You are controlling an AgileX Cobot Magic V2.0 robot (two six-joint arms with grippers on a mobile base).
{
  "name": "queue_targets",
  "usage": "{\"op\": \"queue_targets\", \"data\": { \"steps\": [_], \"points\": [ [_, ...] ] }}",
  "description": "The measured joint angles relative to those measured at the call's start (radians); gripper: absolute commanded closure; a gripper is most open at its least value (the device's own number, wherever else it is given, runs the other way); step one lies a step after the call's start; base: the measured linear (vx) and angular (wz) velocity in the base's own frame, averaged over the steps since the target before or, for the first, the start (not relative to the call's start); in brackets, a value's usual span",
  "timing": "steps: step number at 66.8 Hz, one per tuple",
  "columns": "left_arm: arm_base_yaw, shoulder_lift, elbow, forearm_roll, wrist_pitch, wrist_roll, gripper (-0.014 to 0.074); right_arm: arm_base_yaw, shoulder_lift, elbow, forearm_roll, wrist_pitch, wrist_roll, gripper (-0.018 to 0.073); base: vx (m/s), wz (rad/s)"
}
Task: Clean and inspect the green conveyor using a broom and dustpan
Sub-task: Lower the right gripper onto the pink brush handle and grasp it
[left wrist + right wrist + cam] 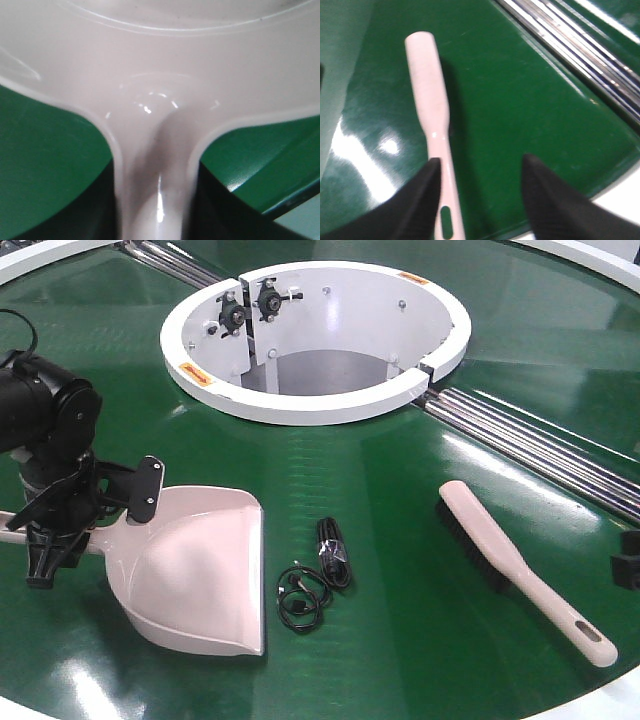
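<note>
Broom point(429, 90) lies handle-first between wide-open right jaws; left jaws' grip on dustpan point(200, 560) unclear.

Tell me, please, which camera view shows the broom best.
The exterior front-facing view: the whole broom lies there, bristles to slotted handle tip. The right wrist view shows only its back and handle, without bristles; the left wrist view shows only the dustpan.

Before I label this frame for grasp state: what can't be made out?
- Left gripper jaws: front view, the arm's own body hides them at the dustpan handle; left wrist view blurred.
- Right gripper: cut off by the front view's right edge.
- Black cables: front view, too small to identify.
</note>
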Motion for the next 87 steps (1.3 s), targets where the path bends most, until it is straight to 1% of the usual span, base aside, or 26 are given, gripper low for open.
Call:
{"op": "queue_targets", "data": {
  "steps": [7, 13, 19, 31, 37, 46, 73, 82, 87],
  "points": [
    [0.0, 0.0, 0.0, 0.0, 0.0, 0.0, 0.0603, 0.05, 0.065, -0.053, 0.008, 0.046, -0.034, -0.0001, 0.0, 0.0],
    [0.0, 0.0, 0.0, 0.0, 0.0, 0.0, 0.0603, 0.102, 0.141, -0.11, -0.019, 0.11, -0.036, 0.0001, 0.0, 0.0],
    [0.0, 0.0, 0.0, 0.0, 0.0, 0.0, 0.0603, 0.138, 0.223, -0.164, -0.04, 0.175, -0.033, 0.0001, 0.0, 0.0],
    [0.0, 0.0, 0.0, 0.0, 0.0, 0.0, 0.0603, 0.149, 0.393, -0.272, -0.032, 0.282, -0.024, 0.0001, 0.0, 0.0],
    [0.0, 0.0, 0.0, 0.0, 0.0, 0.0, 0.0603, 0.149, 0.476, -0.313, -0.032, 0.313, -0.024, 0.0001, 0.0, 0.0],
    [0.0, 0.0, 0.0, 0.0, 0.0, 0.0, 0.0603, 0.149, 0.569, -0.339, -0.034, 0.32, -0.024, 0.0001, 0.0, 0.0],
    [0.0, 0.0, 0.0, 0.0, 0.0, 0.0, 0.0603, 0.149, 0.789, -0.342, -0.07, 0.315, -0.023, 0.0011, 0.0, 0.0],
    [0.0, 0.0, 0.0, 0.0, 0.0, 0.0, 0.0603, 0.149, 0.846, -0.342, -0.076, 0.287, -0.021, 0.0069, 0.0, 0.0],
    [0.0, 0.0, 0.0, 0.0, 0.0, 0.0, 0.0603, 0.149, 0.865, -0.342, -0.079, 0.265, -0.015, 0.0143, 0.0, 0.0]
  ]
}}
